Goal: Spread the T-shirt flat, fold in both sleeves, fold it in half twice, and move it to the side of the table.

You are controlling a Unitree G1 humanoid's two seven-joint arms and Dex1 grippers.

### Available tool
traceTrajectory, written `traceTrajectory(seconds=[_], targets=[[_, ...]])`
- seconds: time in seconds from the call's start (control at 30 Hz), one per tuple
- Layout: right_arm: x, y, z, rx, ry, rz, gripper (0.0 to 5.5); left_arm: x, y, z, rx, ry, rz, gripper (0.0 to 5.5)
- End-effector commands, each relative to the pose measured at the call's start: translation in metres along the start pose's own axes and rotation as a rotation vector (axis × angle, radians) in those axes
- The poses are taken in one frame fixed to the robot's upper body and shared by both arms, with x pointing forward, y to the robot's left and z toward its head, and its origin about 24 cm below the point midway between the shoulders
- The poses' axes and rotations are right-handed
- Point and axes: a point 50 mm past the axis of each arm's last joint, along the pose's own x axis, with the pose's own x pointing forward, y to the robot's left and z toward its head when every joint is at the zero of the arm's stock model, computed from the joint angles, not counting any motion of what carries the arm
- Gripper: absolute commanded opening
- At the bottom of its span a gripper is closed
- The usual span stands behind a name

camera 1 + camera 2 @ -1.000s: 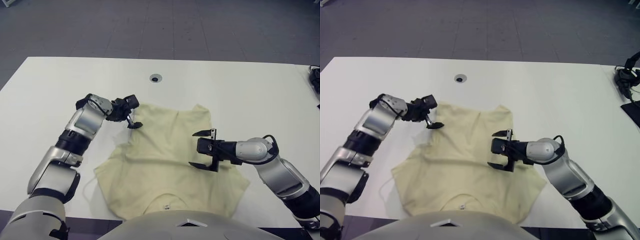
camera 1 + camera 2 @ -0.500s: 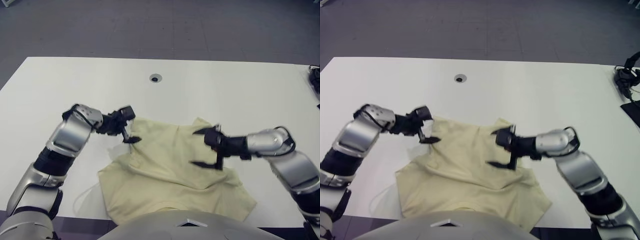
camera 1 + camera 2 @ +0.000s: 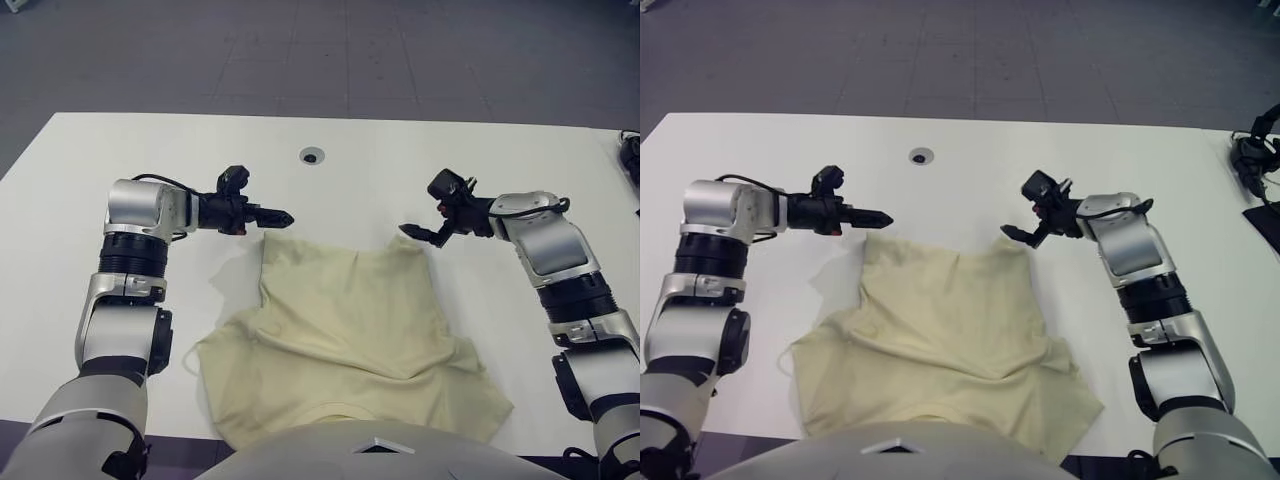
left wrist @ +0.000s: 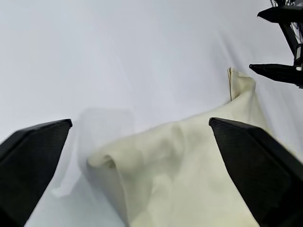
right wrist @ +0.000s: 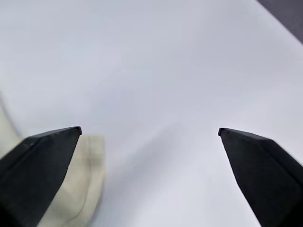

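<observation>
A pale yellow T-shirt (image 3: 345, 330) lies crumpled on the white table (image 3: 500, 160), its near part reaching the front edge. Its far edge is bunched, with a raised fold at each far corner. My left gripper (image 3: 278, 216) hovers just beyond the far left corner, open, with nothing between its fingers (image 4: 33, 156). My right gripper (image 3: 420, 222) is at the far right corner, also open and holding nothing. In the left wrist view the shirt's far edge (image 4: 189, 156) lies below that gripper, with the right gripper (image 4: 255, 41) farther off.
A round cable hole (image 3: 312, 156) sits in the table beyond the shirt. Black cables and gear (image 3: 1250, 150) lie at the table's right edge. Bare table surrounds the shirt on the left, right and far sides.
Both grippers have risen, and the right one has swung away, to the shirt's far right corner. The right one was over the shirt's right side before. The shirt has slid slightly toward the front edge.
</observation>
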Motion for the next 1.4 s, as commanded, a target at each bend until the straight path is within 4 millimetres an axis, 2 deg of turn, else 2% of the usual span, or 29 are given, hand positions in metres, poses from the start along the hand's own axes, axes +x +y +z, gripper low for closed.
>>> traceTrajectory(seconds=[0.03, 0.2, 0.37, 0.83, 1.1, 1.27, 1.4], targets=[[0.000, 0.008, -0.006, -0.005, 0.040, 0.068, 5.40, 0.000, 0.001, -0.001, -0.067, -0.005, -0.005, 5.39], [0.001, 0.012, -0.014, -0.026, 0.085, 0.110, 5.40, 0.004, 0.001, -0.007, -0.092, 0.021, 0.004, 5.39], [0.007, 0.013, -0.024, -0.035, 0.130, 0.119, 5.40, 0.002, 0.006, -0.014, -0.075, 0.044, 0.035, 4.50], [0.016, 0.024, -0.044, -0.063, 0.232, 0.234, 2.98, 0.019, 0.007, -0.045, -0.079, 0.135, 0.024, 1.59], [0.017, 0.028, -0.047, -0.041, 0.238, 0.266, 1.69, 0.023, 0.006, -0.044, -0.086, 0.119, 0.010, 0.10], [0.019, 0.024, -0.045, -0.030, 0.219, 0.246, 1.03, 0.022, 0.007, -0.036, -0.083, 0.076, 0.019, 0.01], [0.024, 0.009, -0.033, -0.014, 0.158, 0.131, 0.46, 0.023, 0.008, -0.015, -0.052, -0.006, 0.027, 0.01]])
